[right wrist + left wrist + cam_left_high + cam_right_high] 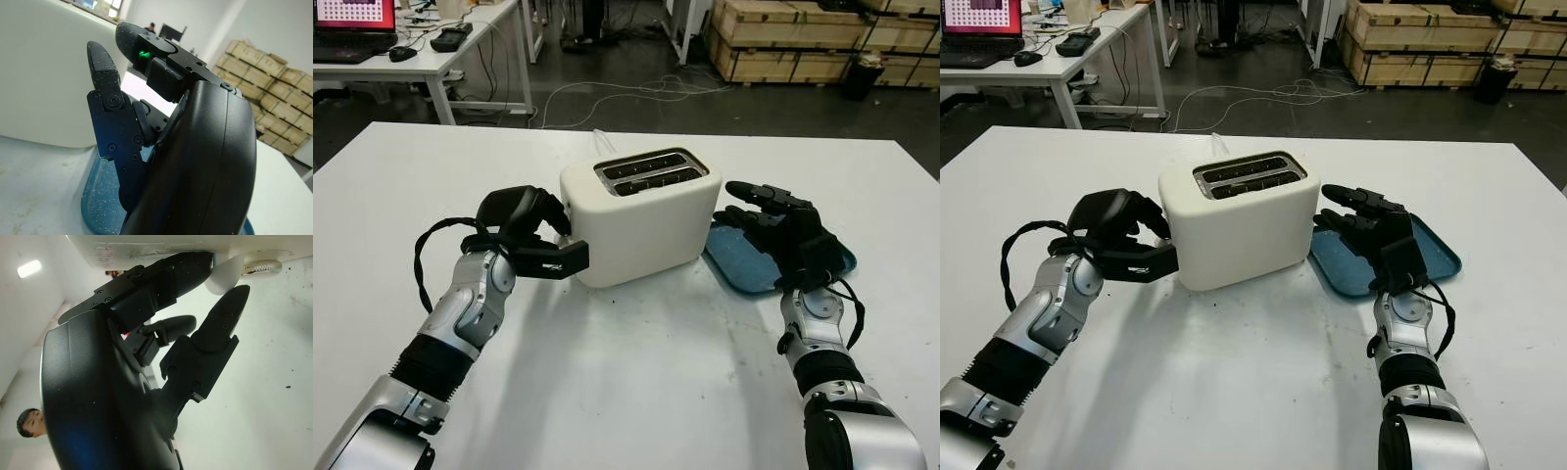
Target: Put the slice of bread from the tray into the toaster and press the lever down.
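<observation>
No bread shows in the toaster (640,211) slots, I judge. My left robot hand (530,230), fingers curled and empty, is at the toaster's nine o'clock end on the lever; push straight down. My right robot hand (773,227) hovers open over the tray (739,259) at three o'clock.

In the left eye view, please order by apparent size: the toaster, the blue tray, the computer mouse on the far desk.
1. toaster
2. blue tray, partly hidden by the right hand, so its size is unsure
3. computer mouse, also farthest away
</observation>
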